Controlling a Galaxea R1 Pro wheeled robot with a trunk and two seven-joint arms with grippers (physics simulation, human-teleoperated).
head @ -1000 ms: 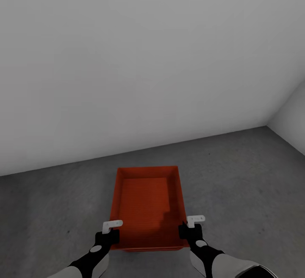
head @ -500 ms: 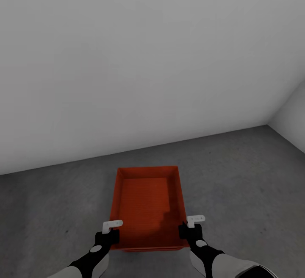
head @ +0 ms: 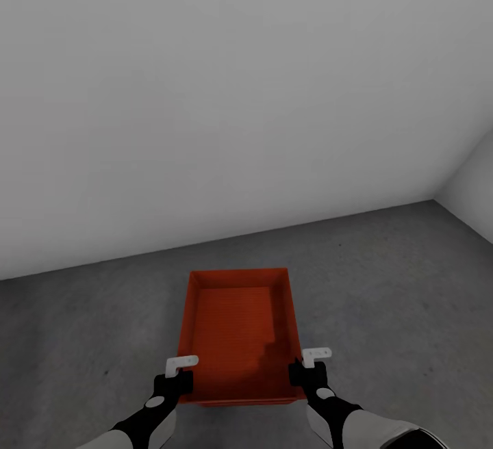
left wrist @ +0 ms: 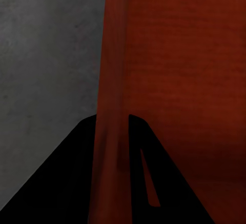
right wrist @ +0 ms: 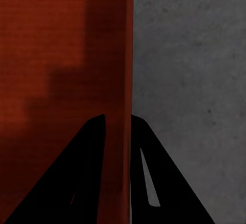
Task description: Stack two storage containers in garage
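An orange-red storage container [head: 236, 326], open and empty, sits low over the grey concrete floor [head: 390, 285] of the garage, right in front of me. My left gripper [head: 179, 375] is shut on its left wall near the front corner. My right gripper [head: 302, 369] is shut on the right wall opposite. In the left wrist view the container wall [left wrist: 114, 80] runs between the two dark fingers [left wrist: 66, 183], and the same holds for the wall [right wrist: 119, 55] in the right wrist view. A thin second orange edge shows under the near wall; I cannot tell whether it is another container.
A plain pale grey wall [head: 239, 93] stands a short way beyond the container. A side wall [head: 476, 189] meets it at the right corner. Bare concrete [right wrist: 195, 55] stretches on both sides of the container.
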